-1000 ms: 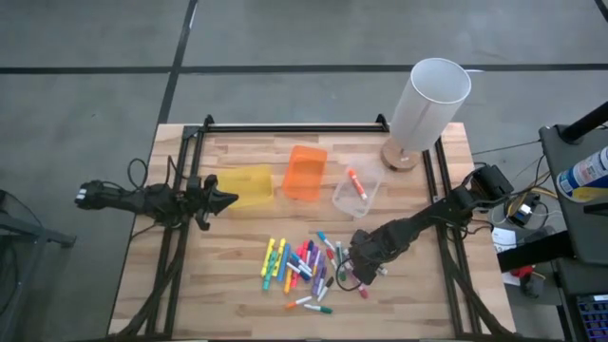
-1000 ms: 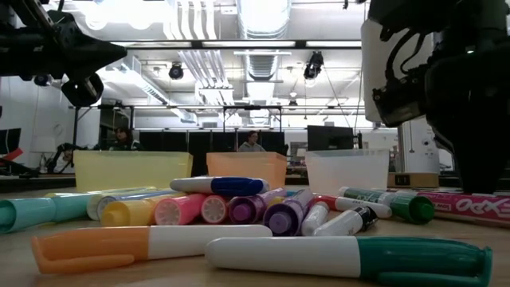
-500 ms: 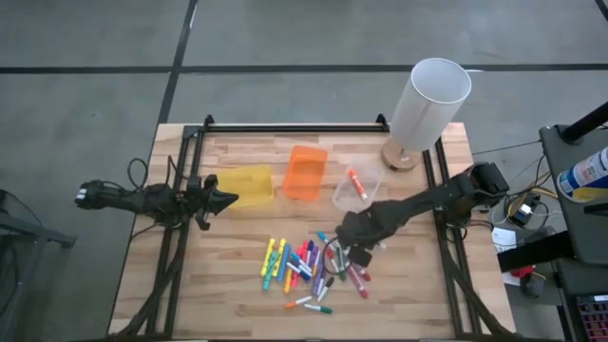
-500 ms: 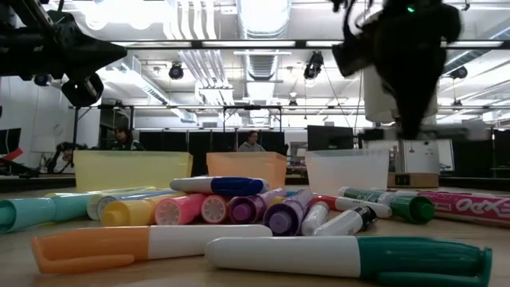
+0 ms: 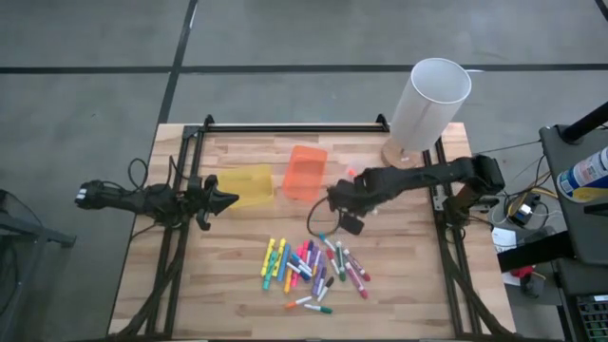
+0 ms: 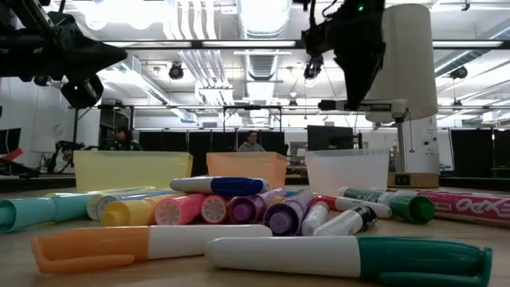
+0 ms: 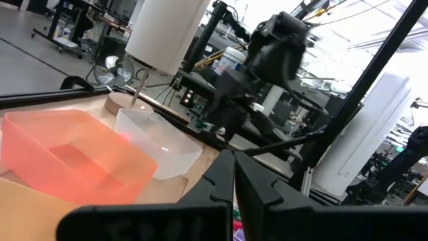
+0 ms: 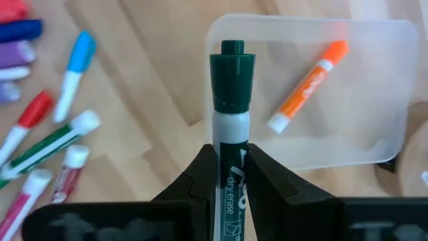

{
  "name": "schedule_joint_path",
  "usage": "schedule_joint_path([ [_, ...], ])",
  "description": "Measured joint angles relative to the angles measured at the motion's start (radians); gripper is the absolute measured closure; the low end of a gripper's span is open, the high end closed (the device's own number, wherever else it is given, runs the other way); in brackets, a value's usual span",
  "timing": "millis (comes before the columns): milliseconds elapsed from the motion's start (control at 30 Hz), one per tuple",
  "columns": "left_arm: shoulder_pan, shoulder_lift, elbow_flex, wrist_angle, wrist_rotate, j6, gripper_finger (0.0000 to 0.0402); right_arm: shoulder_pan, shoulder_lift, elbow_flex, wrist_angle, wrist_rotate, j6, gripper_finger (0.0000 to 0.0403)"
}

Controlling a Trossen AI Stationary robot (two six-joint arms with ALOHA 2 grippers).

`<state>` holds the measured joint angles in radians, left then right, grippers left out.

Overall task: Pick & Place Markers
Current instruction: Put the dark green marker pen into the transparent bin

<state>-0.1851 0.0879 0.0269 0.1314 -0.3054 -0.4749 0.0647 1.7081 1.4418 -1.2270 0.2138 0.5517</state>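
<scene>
The markers [image 5: 309, 271] lie in a loose many-coloured heap on the wooden table's near middle, and fill the front of the low view [image 6: 239, 211]. My right gripper [image 5: 338, 198] hovers at the near rim of the clear bin [image 8: 314, 107], shut on a green-capped marker [image 8: 232, 67]. An orange marker [image 8: 307, 87] lies on the clear bin's floor. My left gripper [image 5: 226, 200] waits shut beside the yellow bin [image 5: 247, 185], and its fingers [image 7: 234, 181] point toward the bins. My right gripper [image 8: 232, 161] pinches the green-capped marker by its white barrel [image 8: 231, 137], one finger on each side. The fingers [image 8: 200, 171] lie along the marker, whose green cap end sticks out past the fingertips. They slant down from above. The marker is lifted clear, over the bin's rim.
The orange bin [image 5: 304, 173] stands between the yellow and clear bins. A tall white cylinder on a round wooden base [image 5: 427, 100] rises at the far right corner. Black rails [image 5: 180, 237] run along the table's left, right and far sides. Bare wood lies left of the heap.
My right gripper has risen out of the marker heap and swung toward the far edge, to the clear bin, carrying the green-capped marker lifted clear of the table. The heap has stayed in place.
</scene>
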Motion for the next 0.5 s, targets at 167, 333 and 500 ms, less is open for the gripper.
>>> schedule_joint_path([
  [167, 0.0, 0.0, 0.0, 0.0, 0.0, -0.006, 0.0392, -0.094, 0.0, -0.003, 0.006, -0.001, -0.048, 0.0354],
  [333, 0.0, 0.0, 0.0, 0.001, 0.0, -0.005, 0.0392, -0.196, 0.002, -0.021, 0.019, -0.001, -0.079, 0.0354],
  [500, 0.0, 0.0, 0.0, 0.001, 0.0, -0.015, 0.0392, -0.278, 0.003, -0.083, 0.112, -0.036, -0.112, 0.0354],
])
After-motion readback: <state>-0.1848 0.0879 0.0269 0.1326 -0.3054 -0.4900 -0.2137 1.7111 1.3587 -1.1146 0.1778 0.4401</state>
